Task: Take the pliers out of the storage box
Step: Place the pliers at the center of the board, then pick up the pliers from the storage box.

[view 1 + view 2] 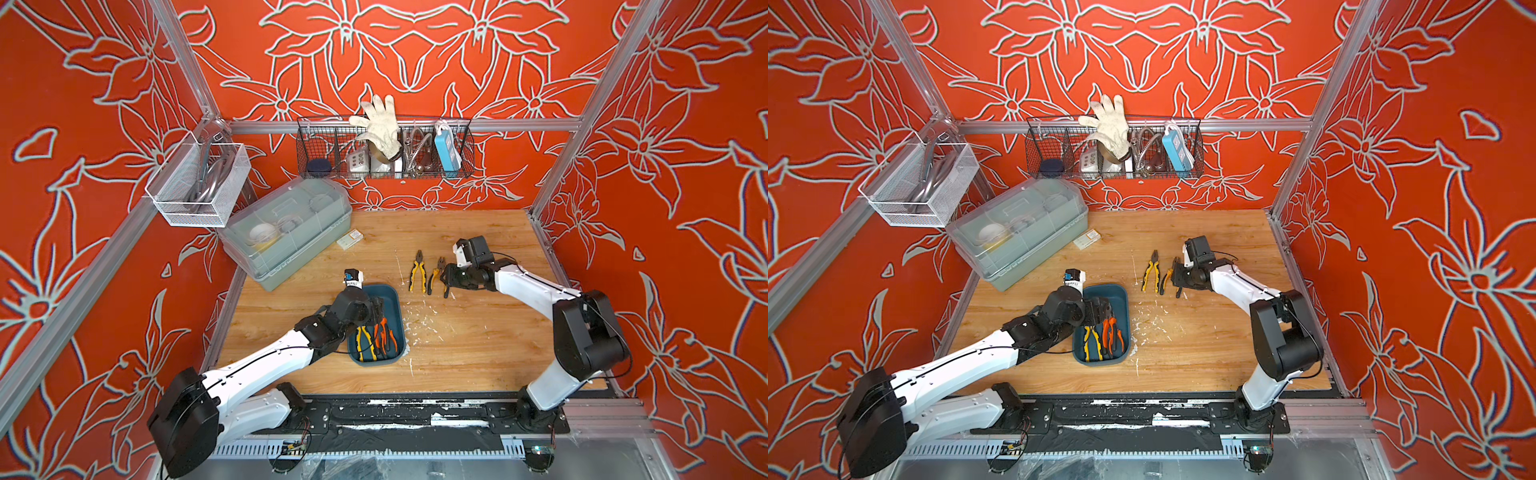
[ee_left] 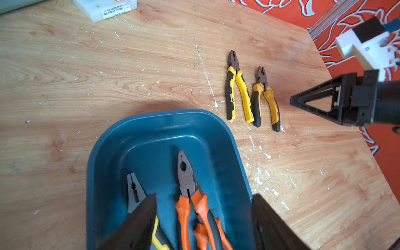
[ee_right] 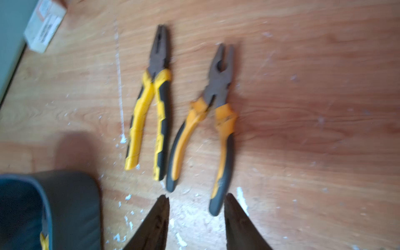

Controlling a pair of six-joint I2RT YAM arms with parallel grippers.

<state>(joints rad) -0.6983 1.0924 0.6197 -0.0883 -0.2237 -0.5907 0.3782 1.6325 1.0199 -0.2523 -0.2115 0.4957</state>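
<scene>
Left gripper [image 2: 204, 195] spread wide, straddling orange-handled pliers [image 2: 185, 173] in teal storage box [image 2: 164, 114], lower centre; probably lining up the next grab. Right gripper [image 3: 197, 194] parted, empty, close to yellow-handled pliers [image 3: 151, 97] and amber-handled pliers [image 3: 218, 101] parked side by side on table [image 3: 303, 108].

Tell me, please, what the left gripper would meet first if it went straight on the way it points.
Probably the wall of the storage box, beyond the orange-handled pliers; the left gripper straddles them, open, though depth is unclear.
</scene>
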